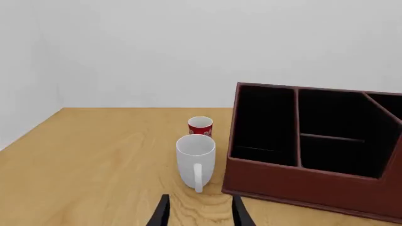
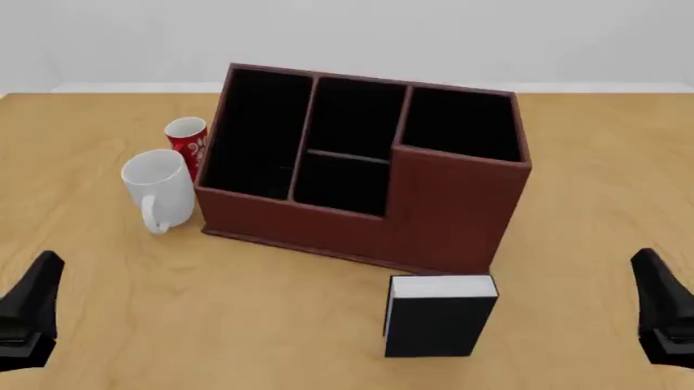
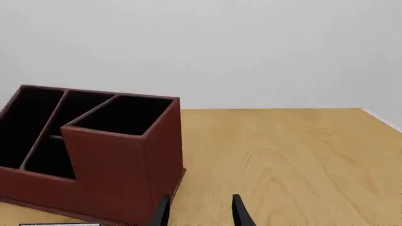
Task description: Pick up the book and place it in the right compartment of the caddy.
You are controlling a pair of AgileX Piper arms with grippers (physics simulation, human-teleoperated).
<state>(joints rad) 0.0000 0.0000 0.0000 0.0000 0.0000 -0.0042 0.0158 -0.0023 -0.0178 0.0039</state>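
Both pincers hover apart (empty) near the table; book untouched.

Caddy cut by frame edge in left wrist view; book barely visible, right wrist.

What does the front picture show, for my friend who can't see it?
A black book stands upright on a wooden table, just in front of a big reddish-brown caddy with black sections that hold nothing. A white mug and a red cup sit left of the caddy, and two dark grippers wait at the bottom corners, left and right.
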